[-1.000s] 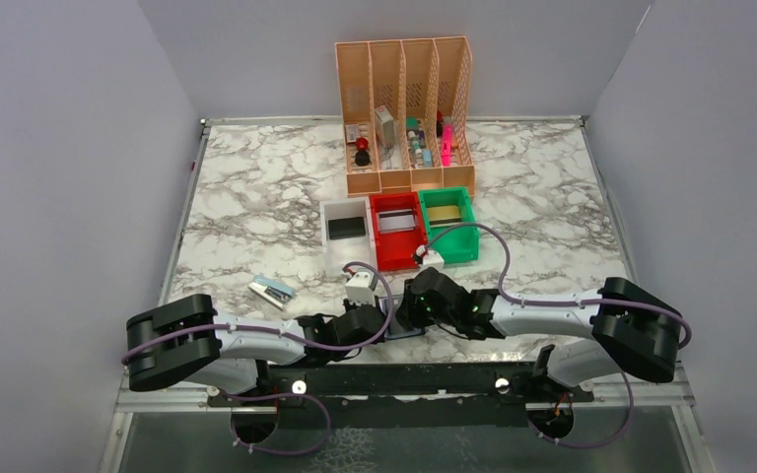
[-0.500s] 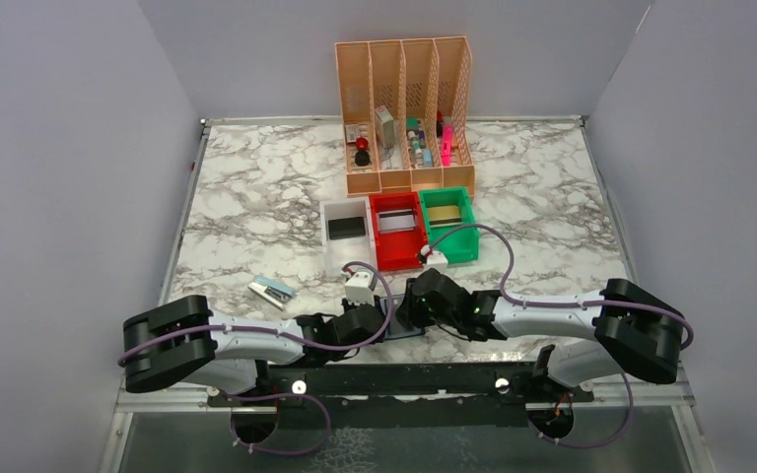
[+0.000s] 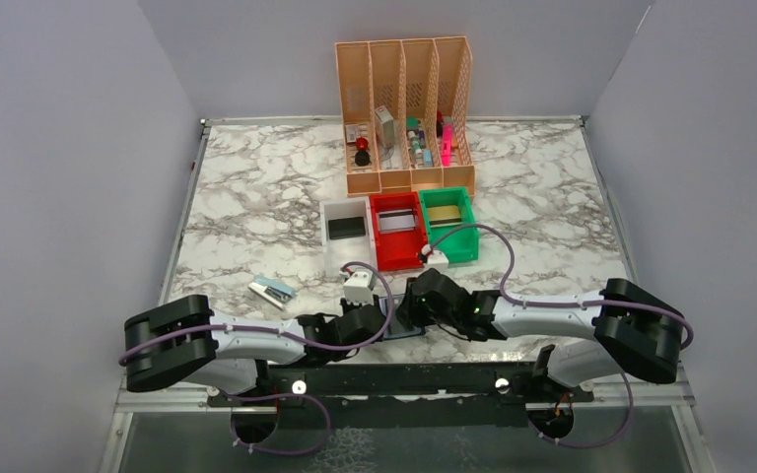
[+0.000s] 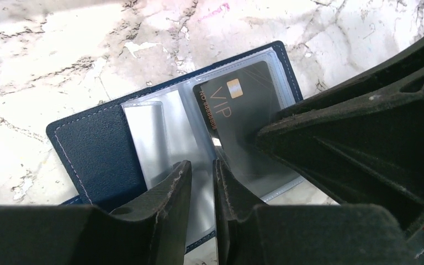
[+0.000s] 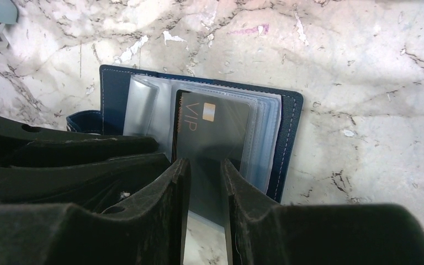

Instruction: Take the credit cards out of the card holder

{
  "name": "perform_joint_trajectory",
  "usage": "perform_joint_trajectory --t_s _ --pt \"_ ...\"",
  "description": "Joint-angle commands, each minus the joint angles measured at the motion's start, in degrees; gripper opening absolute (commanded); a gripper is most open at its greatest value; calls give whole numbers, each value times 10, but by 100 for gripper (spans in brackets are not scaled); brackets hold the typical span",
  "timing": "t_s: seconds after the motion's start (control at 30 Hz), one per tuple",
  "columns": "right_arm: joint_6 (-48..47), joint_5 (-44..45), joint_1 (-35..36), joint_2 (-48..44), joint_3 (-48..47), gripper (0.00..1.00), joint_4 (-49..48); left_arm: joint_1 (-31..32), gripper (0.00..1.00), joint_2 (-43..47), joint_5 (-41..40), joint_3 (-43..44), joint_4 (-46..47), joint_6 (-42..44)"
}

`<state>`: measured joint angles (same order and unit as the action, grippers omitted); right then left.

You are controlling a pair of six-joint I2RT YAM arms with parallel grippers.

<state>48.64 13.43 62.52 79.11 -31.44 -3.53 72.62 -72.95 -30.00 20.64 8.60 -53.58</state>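
Note:
The navy card holder (image 4: 96, 154) lies open on the marble near the table's front edge, between both arms. A black credit card (image 4: 237, 110) marked VIP sits in a clear pocket of its right panel (image 5: 288, 132). My left gripper (image 4: 202, 165) hovers over the clear pocket sleeves at the fold, its jaws a narrow gap apart with nothing in them. My right gripper (image 5: 203, 164) is open just above the lower end of the VIP card (image 5: 215, 132), one finger on each side of its middle. From above, both grippers (image 3: 394, 317) meet over the holder and hide most of it.
Behind the grippers stand a white bin (image 3: 345, 251) with a black card, a red bin (image 3: 397, 251) with a silver card and a green bin (image 3: 450, 246) with a gold card. An orange slotted rack (image 3: 404, 108) is further back. A small blue-white stapler (image 3: 272, 291) lies to the left.
My left gripper's jaws have parted from shut to a narrow gap. The right jaws have widened slightly. Both arms stay over the holder.

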Motion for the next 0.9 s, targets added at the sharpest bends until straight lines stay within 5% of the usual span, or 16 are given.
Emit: perform_joint_trajectory --t_s 0.0,0.87 --pt "5 40 -1 -4 11 33 60 2 25 -36 -14 -10 -47 -9" --pt "-5 22 -2 -2 11 34 50 2 24 0 3 -18 -20 14"
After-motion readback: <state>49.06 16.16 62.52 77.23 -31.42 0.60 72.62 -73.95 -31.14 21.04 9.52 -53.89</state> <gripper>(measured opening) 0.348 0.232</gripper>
